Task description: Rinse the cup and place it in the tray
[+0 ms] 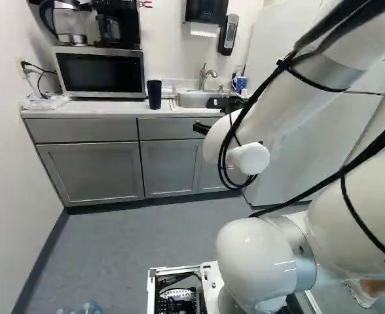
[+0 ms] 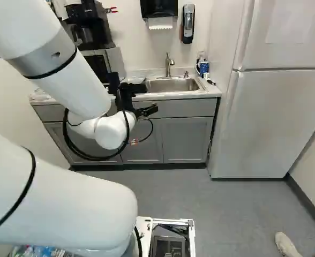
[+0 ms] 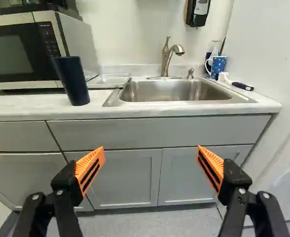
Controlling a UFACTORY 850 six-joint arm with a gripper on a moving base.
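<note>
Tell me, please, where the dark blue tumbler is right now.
In the wrist view, the tumbler stands upright on the counter, in front of the microwave, on the tray's microwave side.

A plain dark navy cup (image 3: 73,83). A blue mug (image 3: 218,68) speckled white. Grey cabinets (image 3: 130,180), silver sink (image 3: 164,92), white fridge (image 2: 275,123). Orange pads (image 3: 97,157), striped black.

cup (image 3: 72,81) interior hidden, refrigerator (image 2: 275,123) cut off

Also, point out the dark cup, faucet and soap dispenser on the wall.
Dark cup (image 3: 72,81): wrist view, middle of its side.
Faucet (image 3: 166,57): wrist view, upright body.
Soap dispenser (image 2: 188,24): right base view, front face.
</note>
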